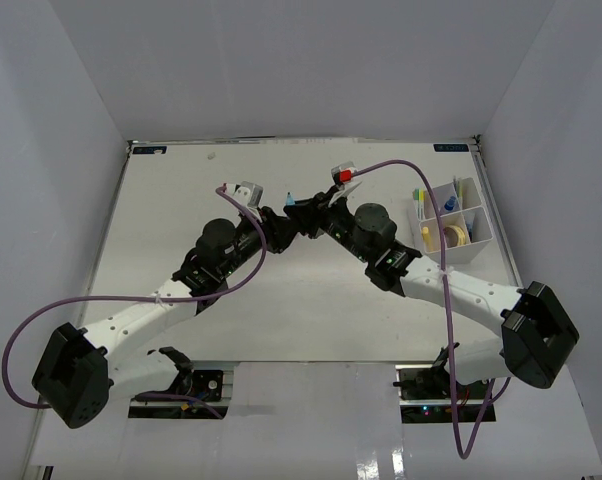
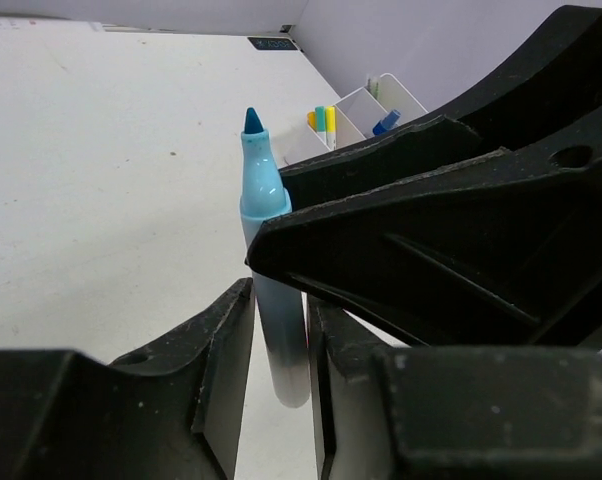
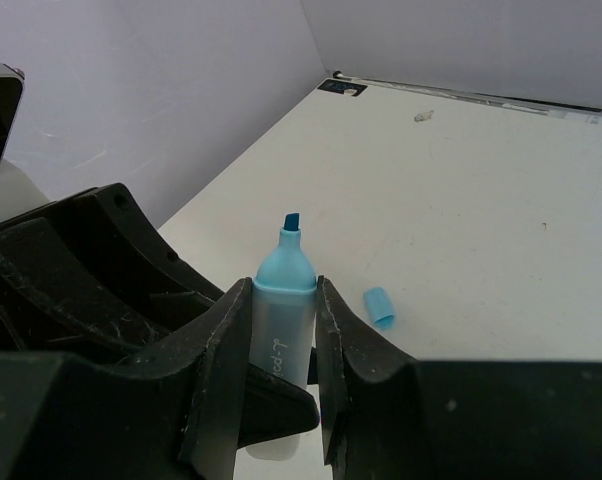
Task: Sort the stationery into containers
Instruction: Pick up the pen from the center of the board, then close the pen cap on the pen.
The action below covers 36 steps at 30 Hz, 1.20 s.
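Together, left pincer (image 2: 279,335) and right pincer (image 3: 281,325) clamp one blue highlighter (image 3: 285,268) (tip bare). Its cap (image 3: 379,306) lies on the desk (image 3: 481,190).

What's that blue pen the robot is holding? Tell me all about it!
It is a light-blue highlighter with a darker blue chisel tip and a frosted plastic body bearing white print. Its cap lies on the table, so the tip is bare. Both the left gripper and the right gripper pinch its body, holding it up.
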Tool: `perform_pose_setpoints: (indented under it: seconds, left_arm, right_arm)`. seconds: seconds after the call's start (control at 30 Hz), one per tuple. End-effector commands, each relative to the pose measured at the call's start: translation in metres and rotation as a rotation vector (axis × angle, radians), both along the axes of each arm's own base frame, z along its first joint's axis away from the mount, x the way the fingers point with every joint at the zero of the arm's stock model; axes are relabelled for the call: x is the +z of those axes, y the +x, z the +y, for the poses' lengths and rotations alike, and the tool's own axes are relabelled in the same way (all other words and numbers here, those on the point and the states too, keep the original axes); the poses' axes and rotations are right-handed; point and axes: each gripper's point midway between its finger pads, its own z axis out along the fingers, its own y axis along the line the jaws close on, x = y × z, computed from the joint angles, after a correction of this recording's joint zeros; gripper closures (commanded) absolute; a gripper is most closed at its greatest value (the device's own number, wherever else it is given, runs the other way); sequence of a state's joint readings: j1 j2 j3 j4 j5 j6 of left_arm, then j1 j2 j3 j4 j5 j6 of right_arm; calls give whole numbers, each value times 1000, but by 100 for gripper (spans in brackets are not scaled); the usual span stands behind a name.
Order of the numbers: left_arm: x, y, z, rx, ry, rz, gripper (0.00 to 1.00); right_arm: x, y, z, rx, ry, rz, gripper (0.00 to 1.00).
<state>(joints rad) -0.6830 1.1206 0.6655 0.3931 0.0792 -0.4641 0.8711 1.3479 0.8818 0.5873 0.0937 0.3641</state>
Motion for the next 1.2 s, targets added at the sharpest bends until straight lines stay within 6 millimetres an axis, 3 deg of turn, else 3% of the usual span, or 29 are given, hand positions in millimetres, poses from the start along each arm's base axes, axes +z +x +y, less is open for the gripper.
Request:
perform_pose_setpoints:
  seconds: [0.0, 0.1, 0.27, 0.5, 0.63, 0.87, 1.07, 1.17]
  left_arm:
    - [24, -2, -3, -14, -37, -54, 63]
    - [24, -1, -2, -6, -30, -57, 70]
    - [18, -2, 1, 1, -22, -45, 88]
    - [2, -5, 8, 23, -6, -12, 100]
    - [-10, -3, 13, 58, 11, 28, 100]
    - [-32, 3, 24, 132, 50, 95, 100]
    - [-65, 25, 61, 293, 125, 241, 100]
    - [-82, 46, 100, 375, 124, 352, 100]
  right_arm:
    - [22, -6, -1, 12, 69, -43, 92]
    - [18, -6, 0, 15, 57, -38, 89]
    - [14, -6, -3, 6, 43, -26, 71]
    - [14, -5, -10, -23, 15, -34, 53]
    - [17, -3, -18, -49, -12, -44, 33]
    - [13, 5, -39, -103, -51, -30, 16]
    - [0, 9, -64, -153, -120, -25, 13]
    - [-7, 11, -80, -178, -159, -22, 12]
